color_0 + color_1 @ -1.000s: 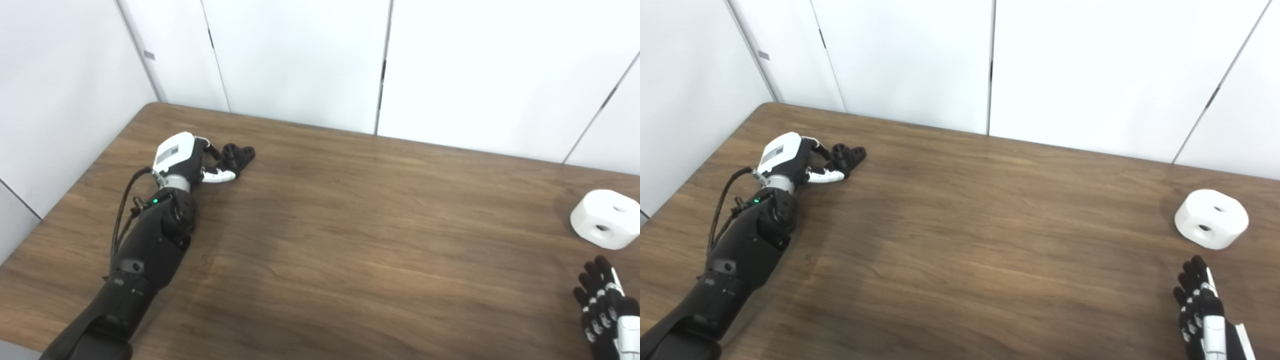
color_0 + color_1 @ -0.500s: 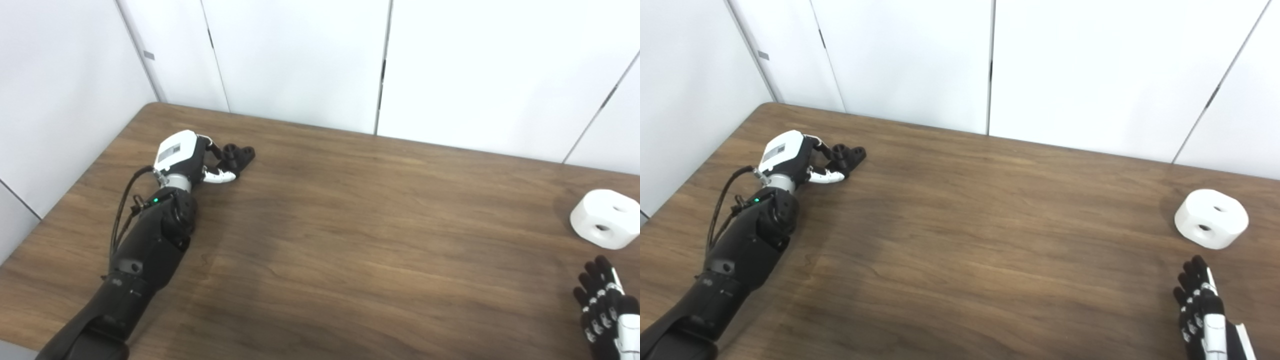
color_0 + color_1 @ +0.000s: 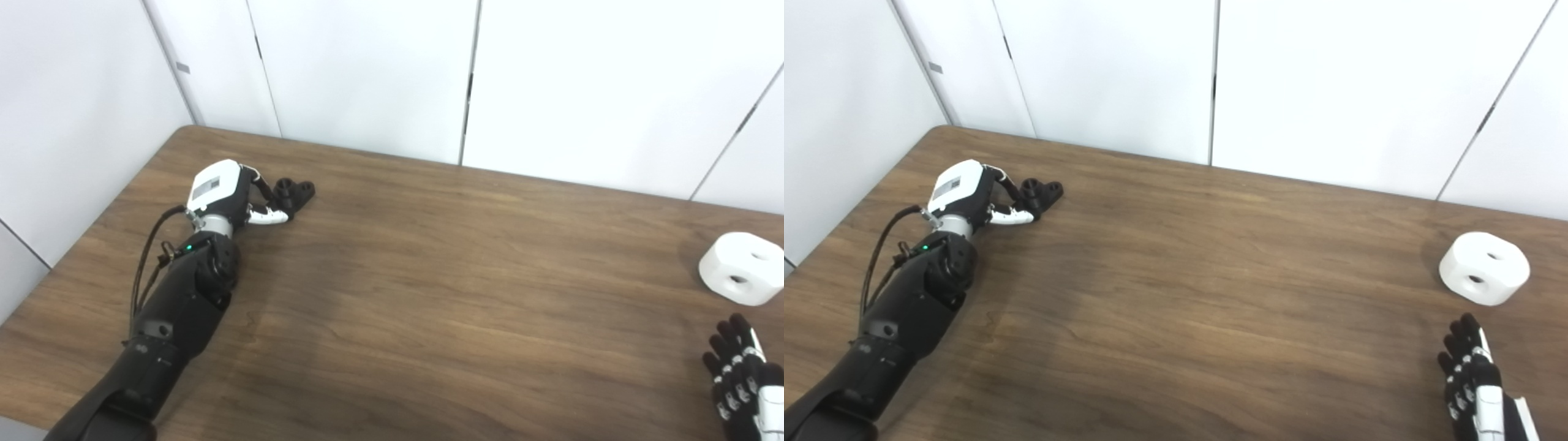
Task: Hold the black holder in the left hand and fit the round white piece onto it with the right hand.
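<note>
The black holder [image 3: 295,191] lies on the wooden table [image 3: 429,275] at the far left. My left hand [image 3: 236,197] rests just to the left of it. Its dark fingers [image 3: 263,185] reach the holder's near end and the white thumb [image 3: 269,215] lies on the table beside it, not closed around the holder. The round white piece [image 3: 741,267], with two holes in it, sits on the table at the far right. My right hand [image 3: 1470,367] hovers at the bottom right corner, fingers straight and apart, a short way in front of the white piece and apart from it.
White wall panels [image 3: 367,67] stand right behind the table's far edge. The table's left edge [image 3: 92,220] runs close to my left arm. Bare wood lies between the two hands.
My left hand has crept a little further toward the holder, and the holder has shifted slightly to the right. The right hand and the white piece have stayed put.
</note>
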Robot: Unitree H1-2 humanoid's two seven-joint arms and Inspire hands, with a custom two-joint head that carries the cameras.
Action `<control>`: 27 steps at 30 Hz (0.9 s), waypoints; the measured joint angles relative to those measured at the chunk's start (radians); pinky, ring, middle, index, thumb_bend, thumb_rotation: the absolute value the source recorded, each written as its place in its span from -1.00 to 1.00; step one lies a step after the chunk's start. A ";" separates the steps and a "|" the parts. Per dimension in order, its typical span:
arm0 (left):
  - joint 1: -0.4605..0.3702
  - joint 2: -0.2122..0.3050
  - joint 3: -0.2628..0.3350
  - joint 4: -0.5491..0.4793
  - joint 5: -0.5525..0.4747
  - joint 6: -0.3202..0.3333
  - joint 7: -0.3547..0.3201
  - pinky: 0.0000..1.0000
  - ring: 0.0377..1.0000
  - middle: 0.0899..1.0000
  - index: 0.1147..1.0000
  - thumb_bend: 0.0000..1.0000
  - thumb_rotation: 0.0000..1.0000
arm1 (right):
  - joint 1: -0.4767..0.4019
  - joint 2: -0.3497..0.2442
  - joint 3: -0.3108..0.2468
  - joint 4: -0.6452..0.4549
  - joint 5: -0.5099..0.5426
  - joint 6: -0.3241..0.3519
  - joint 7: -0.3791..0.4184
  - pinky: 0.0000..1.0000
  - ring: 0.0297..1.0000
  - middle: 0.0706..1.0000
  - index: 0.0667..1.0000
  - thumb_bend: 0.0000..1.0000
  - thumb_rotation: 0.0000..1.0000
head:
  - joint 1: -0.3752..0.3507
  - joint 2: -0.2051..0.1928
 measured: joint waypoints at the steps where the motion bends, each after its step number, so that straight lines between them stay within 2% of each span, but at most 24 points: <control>1: 0.001 0.000 0.000 0.000 -0.001 -0.003 0.000 0.71 0.73 0.52 -0.16 0.04 -0.89 | 0.000 0.000 0.000 0.000 0.000 0.000 0.000 1.00 1.00 1.00 1.00 0.21 1.00 | -0.003 0.000; 5: 0.007 0.000 0.000 -0.006 -0.012 -0.014 -0.005 0.66 0.73 0.51 -0.16 0.03 -0.89 | 0.000 0.000 0.001 0.000 -0.002 0.000 0.000 1.00 1.00 1.00 1.00 0.24 1.00 | -0.017 0.002; 15: 0.065 -0.022 -0.020 -0.130 -0.041 -0.026 -0.052 0.57 0.71 0.51 -0.16 0.04 -0.89 | 0.001 0.000 0.003 -0.001 -0.008 -0.001 0.000 1.00 1.00 1.00 1.00 0.23 1.00 | -0.043 0.012; 19: 0.088 -0.051 -0.051 -0.190 -0.032 -0.023 -0.063 0.59 0.73 0.53 -0.16 0.04 -0.88 | 0.001 0.000 0.004 -0.003 -0.011 -0.001 -0.001 1.00 1.00 1.00 1.00 0.21 1.00 | -0.052 0.015; 24: 0.121 -0.082 -0.107 -0.283 -0.026 -0.025 -0.108 0.72 0.79 0.58 -0.16 0.03 -0.87 | 0.002 0.000 0.013 -0.009 -0.029 0.000 -0.002 1.00 1.00 1.00 1.00 0.22 1.00 | -0.086 0.025; 27: 0.156 -0.112 -0.136 -0.342 -0.018 -0.035 -0.112 0.69 0.79 0.58 -0.16 0.03 -0.87 | 0.001 0.001 0.023 -0.014 -0.037 0.001 -0.002 1.00 1.00 1.00 1.00 0.25 1.00 | -0.101 0.026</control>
